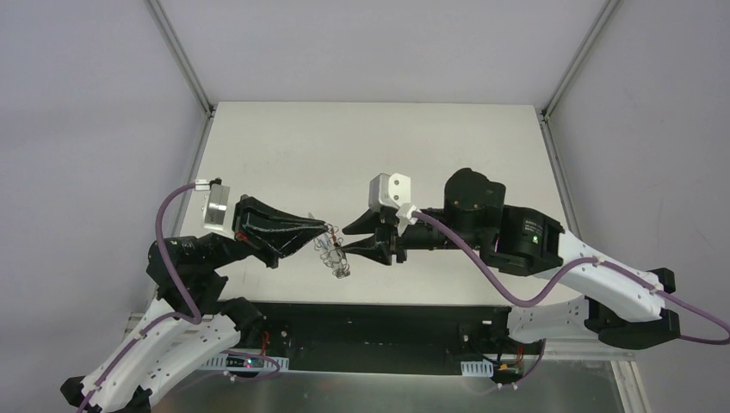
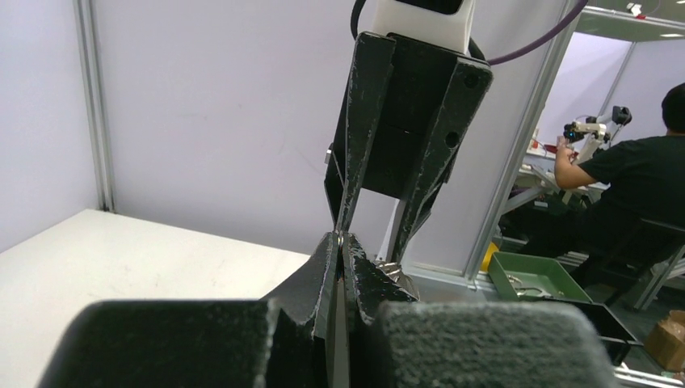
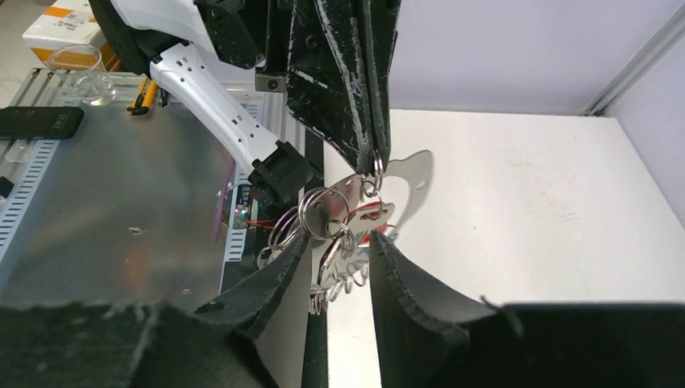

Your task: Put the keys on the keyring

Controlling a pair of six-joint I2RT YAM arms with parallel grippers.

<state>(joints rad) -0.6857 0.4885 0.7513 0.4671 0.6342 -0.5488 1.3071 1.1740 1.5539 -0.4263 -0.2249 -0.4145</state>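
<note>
Keyring (image 3: pixel 331 218): a bunch of silvery rings and small metal pieces, hanging in the air above the pale counter (image 1: pixel 301 146), toward its 6 o'clock edge in the top view. My left claw (image 1: pixel 325 231) reaches in from 9 o'clock, fingers together, clamped on a small ring at the top of the bunch. My right claw (image 1: pixel 343 240) comes in from 3 o'clock with its fingers apart, one on either side of the hanging bunch; I cannot tell whether they touch it. A flat silvery tag (image 3: pixel 413 171) hangs at the bunch's 1 o'clock in the right wrist view. There is a fleck of red among the metal, but I cannot make out any key for sure. I judge this to be the threading step: one claw steadies the ring while the other works on it. The next move calls for a slow, exact close of the right claw, since thin wire slips and swings.
</note>
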